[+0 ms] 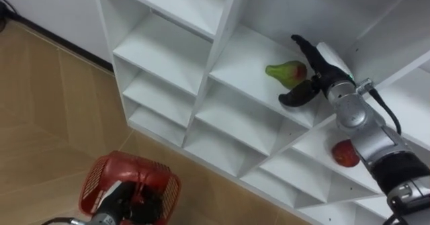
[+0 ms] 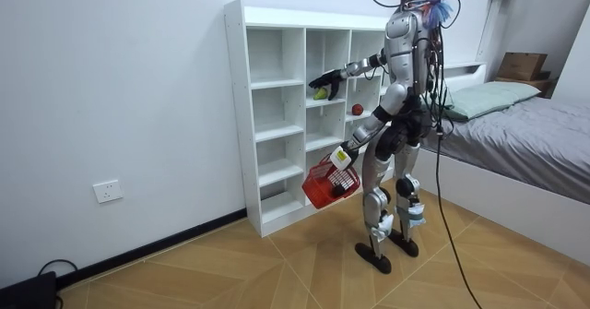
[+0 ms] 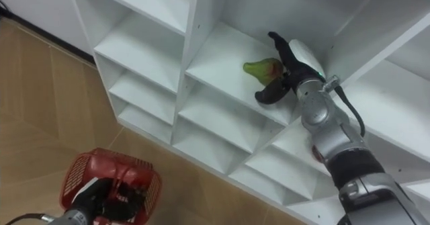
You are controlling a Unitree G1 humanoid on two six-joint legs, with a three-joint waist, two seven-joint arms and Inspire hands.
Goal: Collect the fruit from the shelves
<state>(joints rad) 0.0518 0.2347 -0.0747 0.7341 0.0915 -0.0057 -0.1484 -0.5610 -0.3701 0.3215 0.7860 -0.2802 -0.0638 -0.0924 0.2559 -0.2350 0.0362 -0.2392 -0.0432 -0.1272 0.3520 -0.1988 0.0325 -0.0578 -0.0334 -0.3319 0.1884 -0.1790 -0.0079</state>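
Stands upright on the wood floor (image 2: 277, 263), close before a white cubby shelf (image 1: 222, 23) set against the wall; right arm raised and stretched forward into the shelf, left arm low in front of the thigh.

Right hand (image 1: 321, 74) inside a compartment of the middle column, top row as seen in the room view; spread wide, with the fingers (image 1: 306, 50) straight along the far side of a green pear (image 1: 285, 71) and the thumb curved round on the near side; not closed on anything; reddish end of the pear in the gap between thumb and fingers, close to the palm; cannot tell whether touching.

Pear on its side on the compartment's floor, between front edge and back wall, green end toward the robot's left.

Lower and further to the robot's right, in a neighbouring compartment: a red apple (image 1: 345, 154), near that compartment's front edge, partly hidden behind the right forearm, well apart from the pear.

At the lower left of the eye views: a red basket (image 1: 131, 181) hanging above the floor, in front of the shelf's lowest rows and clear of them; held by the left hand (image 1: 119, 199), dark fingers curled over its top.

At the room view's right, behind the robot: a bed (image 2: 535, 134) with a grey cover; beyond its head end, a cardboard box (image 2: 521, 65).
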